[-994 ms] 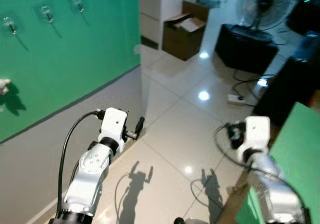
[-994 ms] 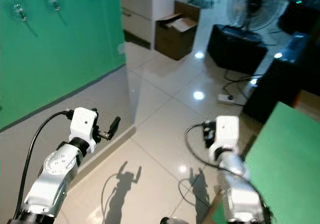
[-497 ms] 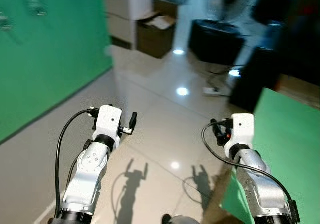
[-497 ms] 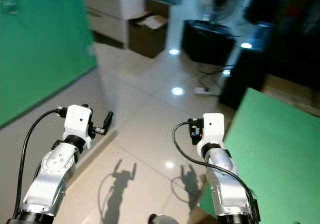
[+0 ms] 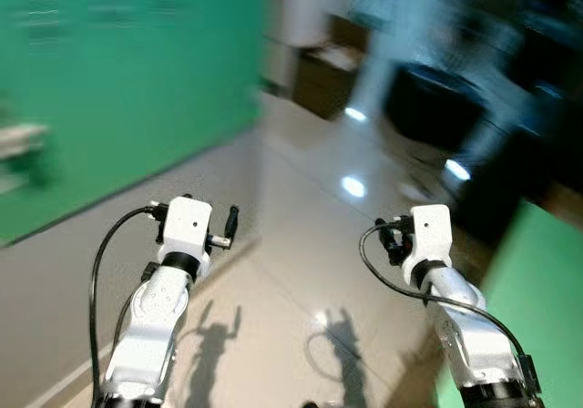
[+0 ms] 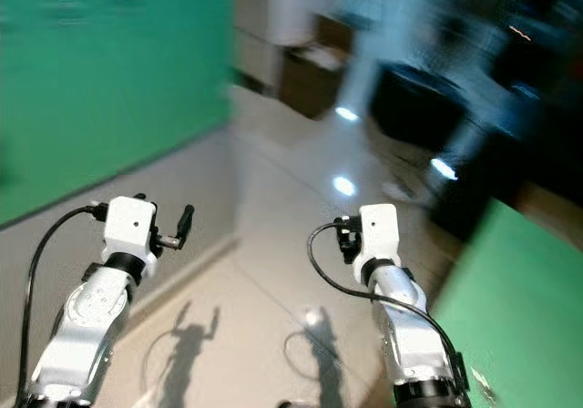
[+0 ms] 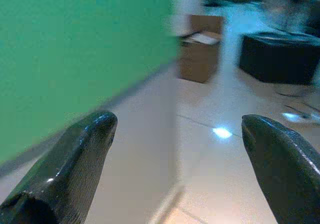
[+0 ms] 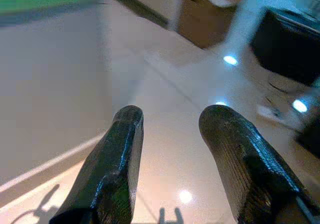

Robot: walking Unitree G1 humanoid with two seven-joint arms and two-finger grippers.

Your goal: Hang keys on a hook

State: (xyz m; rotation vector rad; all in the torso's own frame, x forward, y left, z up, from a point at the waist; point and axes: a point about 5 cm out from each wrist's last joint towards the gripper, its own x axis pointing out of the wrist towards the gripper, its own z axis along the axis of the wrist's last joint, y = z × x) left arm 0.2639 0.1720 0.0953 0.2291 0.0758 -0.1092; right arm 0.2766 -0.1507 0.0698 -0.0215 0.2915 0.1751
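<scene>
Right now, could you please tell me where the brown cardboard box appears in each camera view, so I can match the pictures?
Left eye view: cardboard box, blurred, upper middle.
Right eye view: box, blurred, upper middle.
Left wrist view: box, beyond the open left gripper.
Right wrist view: box, beyond the open right gripper.
Shared landmark: the green wall; the box sits past its far end.
</scene>
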